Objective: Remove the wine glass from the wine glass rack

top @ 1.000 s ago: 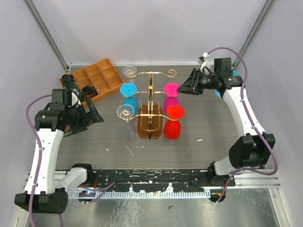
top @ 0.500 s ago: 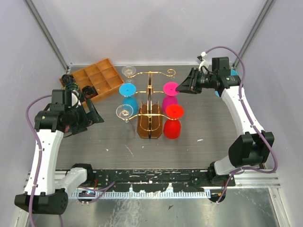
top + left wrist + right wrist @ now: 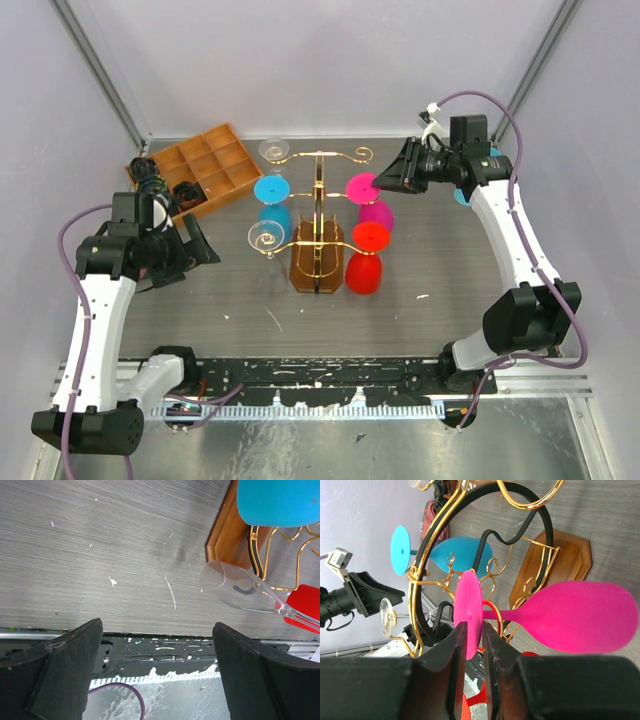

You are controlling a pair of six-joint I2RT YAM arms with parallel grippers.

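Bright, even, diffuse light fills your three views. The grey wood-grain table [image 3: 440, 260] carries only soft, faint shadows near its middle. The pink plastic wine glass [image 3: 580, 615] looks crisp and saturated. The right gripper [image 3: 474, 628] has black fingers [image 3: 445, 680] that look slightly soft up close.

Your left gripper [image 3: 157, 630] had its fingers spread wide above the grey table [image 3: 100, 545]. A clear glass [image 3: 235, 587] hung tilted beside the wooden base [image 3: 227, 535] of the rack [image 3: 256, 560].
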